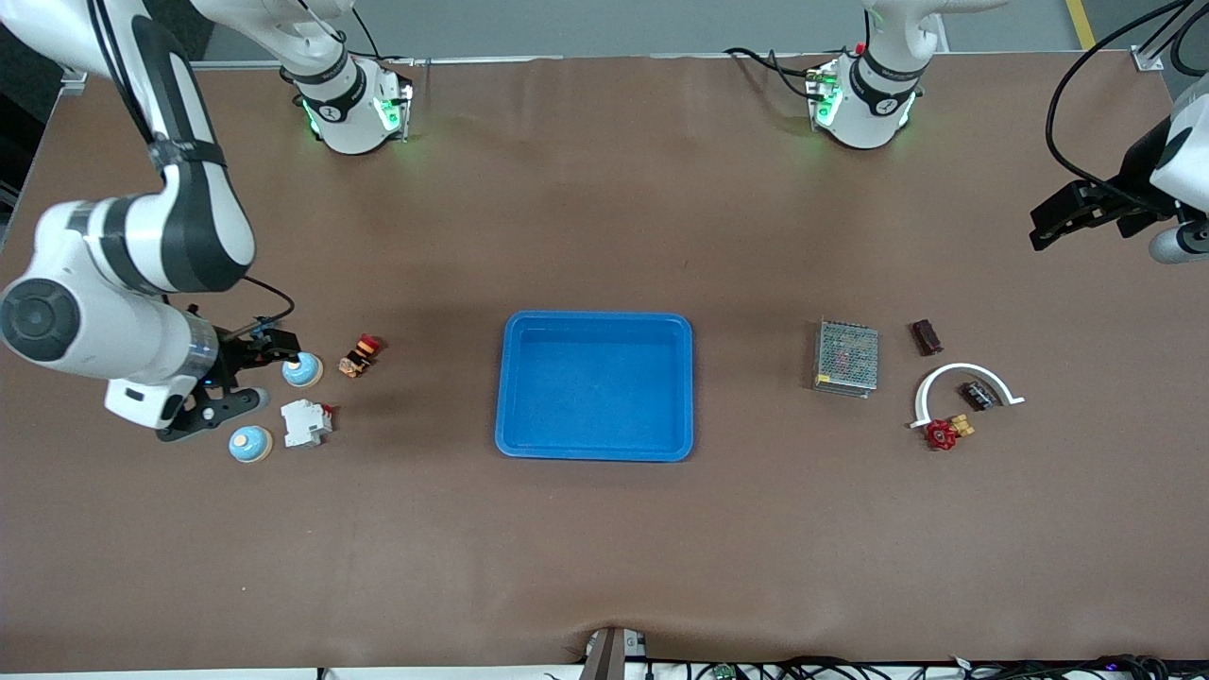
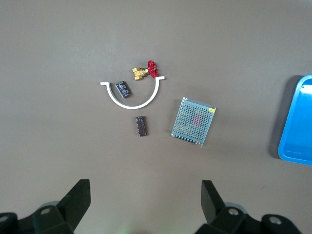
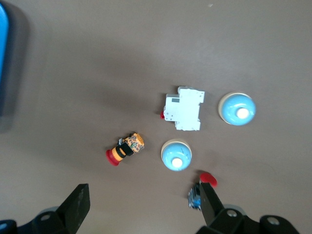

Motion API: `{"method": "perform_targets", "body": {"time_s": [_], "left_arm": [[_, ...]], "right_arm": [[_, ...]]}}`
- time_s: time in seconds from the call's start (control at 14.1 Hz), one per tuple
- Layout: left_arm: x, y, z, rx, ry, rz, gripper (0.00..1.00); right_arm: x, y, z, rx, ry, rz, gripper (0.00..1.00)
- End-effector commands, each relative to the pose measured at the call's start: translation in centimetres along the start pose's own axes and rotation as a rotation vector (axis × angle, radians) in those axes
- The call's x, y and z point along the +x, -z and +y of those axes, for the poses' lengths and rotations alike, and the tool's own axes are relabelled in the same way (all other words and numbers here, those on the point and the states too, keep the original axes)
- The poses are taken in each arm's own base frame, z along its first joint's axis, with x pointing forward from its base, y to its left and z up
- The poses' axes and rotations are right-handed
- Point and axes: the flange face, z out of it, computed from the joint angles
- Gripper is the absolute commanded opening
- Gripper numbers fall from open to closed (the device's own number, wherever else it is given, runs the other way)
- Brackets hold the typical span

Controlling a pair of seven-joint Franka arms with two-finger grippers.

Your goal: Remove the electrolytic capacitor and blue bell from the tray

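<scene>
Already tray (image 1: 595, 326) sat bare; my right gripper (image 1: 247, 373) hung wide beside blue bell (image 1: 302, 370); left gripper (image 1: 1058, 225) wide, waiting over desk (image 1: 604, 548).

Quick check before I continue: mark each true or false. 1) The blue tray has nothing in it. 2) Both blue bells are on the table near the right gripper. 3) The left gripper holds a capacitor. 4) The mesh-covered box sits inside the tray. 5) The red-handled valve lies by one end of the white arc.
1) True: the tray holds nothing.
2) True: one blue bell and the other sit on the table beside the right gripper.
3) False: the left gripper is open, holding nothing, over the table at the left arm's end.
4) False: the mesh-covered box is on the table, outside the tray.
5) True: the valve lies by one end of the white arc.
</scene>
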Motion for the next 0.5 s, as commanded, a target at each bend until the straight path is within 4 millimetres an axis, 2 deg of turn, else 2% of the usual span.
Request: {"method": "perform_targets", "body": {"time_s": [0.0,0.14,0.28,0.36,0.43], "left_arm": [[-0.9,0.6,-0.1,-0.021,-0.025,-0.005,1.0],[-0.9,0.6,-0.1,-0.021,-0.025,-0.005,1.0],[-0.9,0.6,0.0,-0.021,-0.028,-0.005,1.0],[-0.9,0.6,0.0,-0.021,-0.028,-0.005,1.0],[-0.9,0.6,0.0,-0.021,-0.028,-0.005,1.0]], "right_arm": [[-0.3,4.4,1.3,-0.026,-0.041,0.011,1.0],[-1.6,8.1,2.6,-0.026,-0.06,0.002,1.0],[-3.9,10.7,6.4,-0.007,-0.141,0.008,1.0],[-4.8,11.6,7.5,-0.004,-0.166,0.015,1.0],[-5.7,13.0,7.8,-0.014,-0.178,0.033,1.0]]}}
